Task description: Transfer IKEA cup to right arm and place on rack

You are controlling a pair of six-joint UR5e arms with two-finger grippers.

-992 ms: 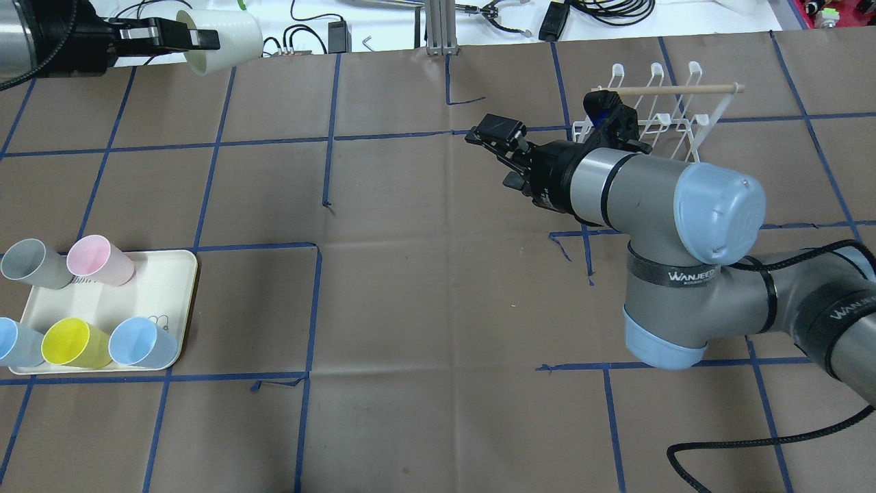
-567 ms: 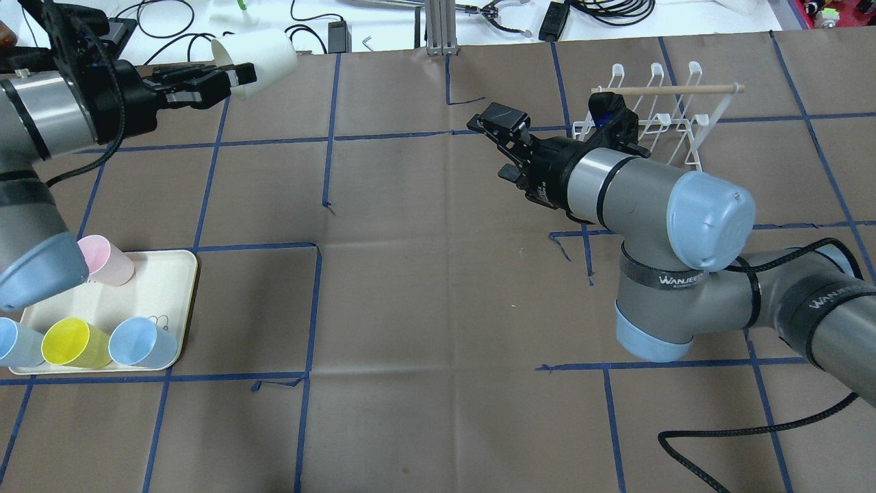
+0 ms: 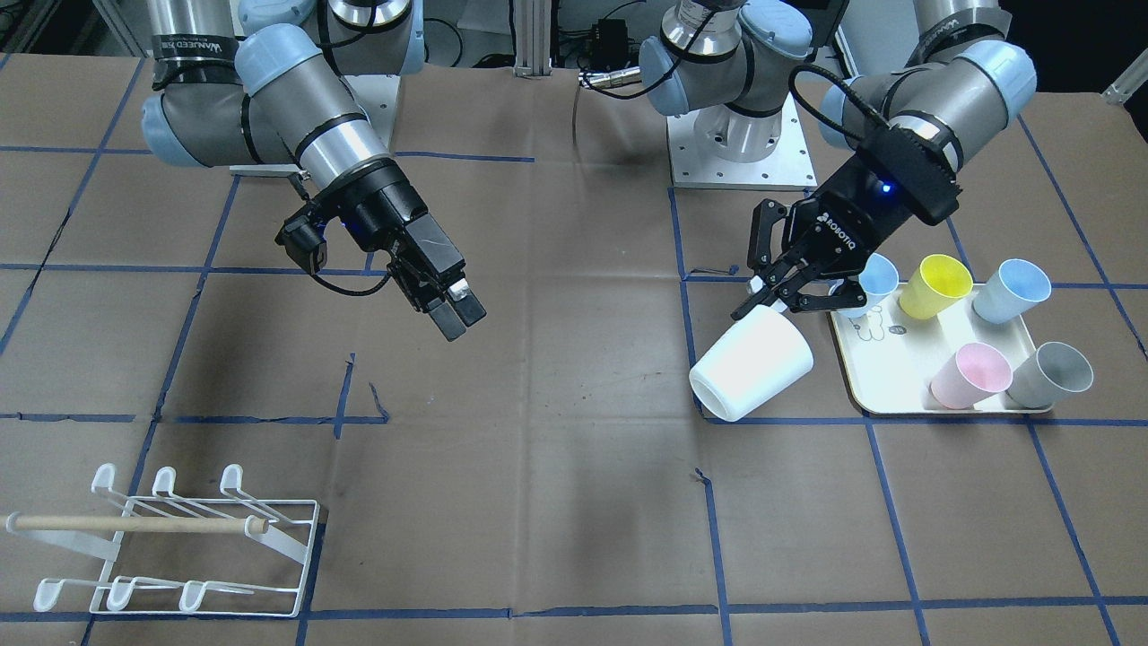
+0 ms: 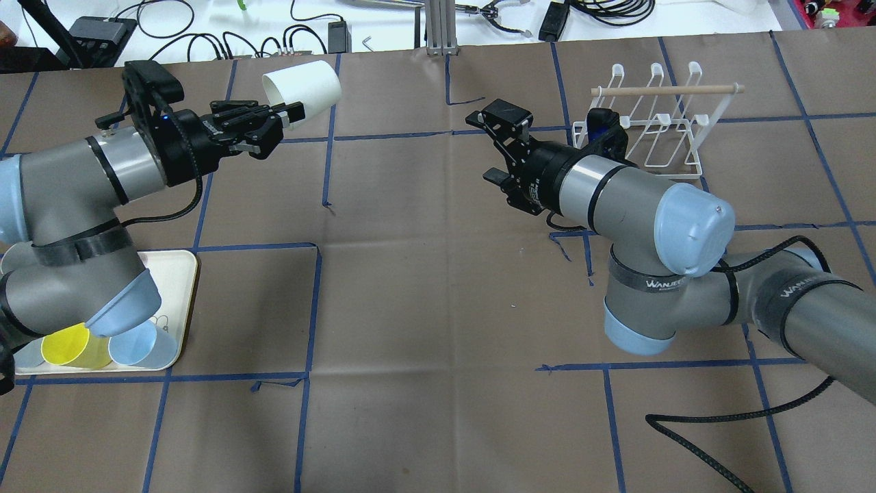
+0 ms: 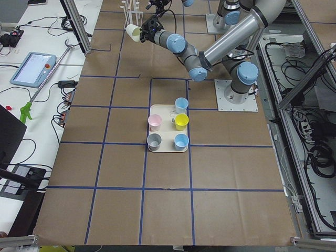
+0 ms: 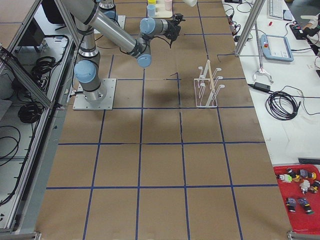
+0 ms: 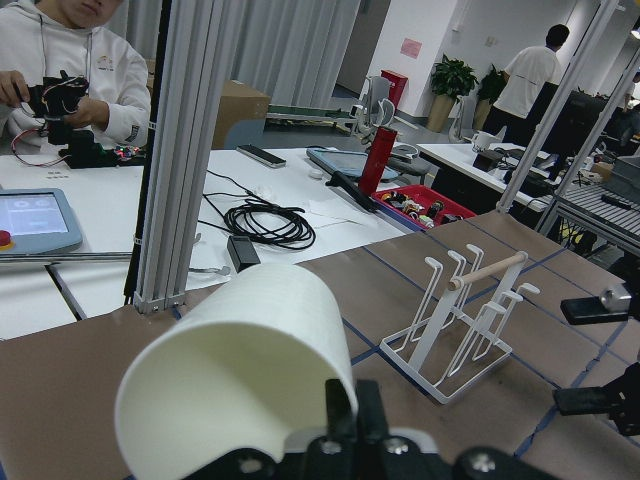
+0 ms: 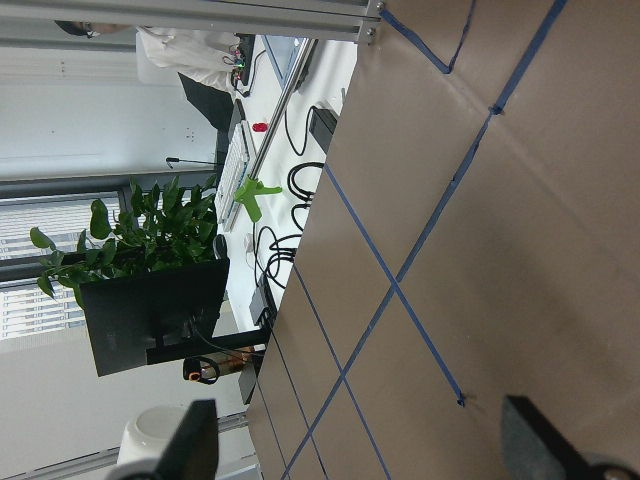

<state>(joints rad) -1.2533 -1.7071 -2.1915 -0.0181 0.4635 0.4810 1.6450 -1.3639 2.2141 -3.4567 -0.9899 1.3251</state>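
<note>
Now, ROBOTIQ-marked left jaws pinching white cup rim, right jaws spread, empty, WANJEED band on right arm.

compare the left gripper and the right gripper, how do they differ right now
The left gripper is shut on the white cup's rim; the right gripper is open and empty. The left gripper hangs over the table's left half, the right gripper over the half with the rack. Both are black, two-fingered, raised off the table and aimed toward each other.
</note>
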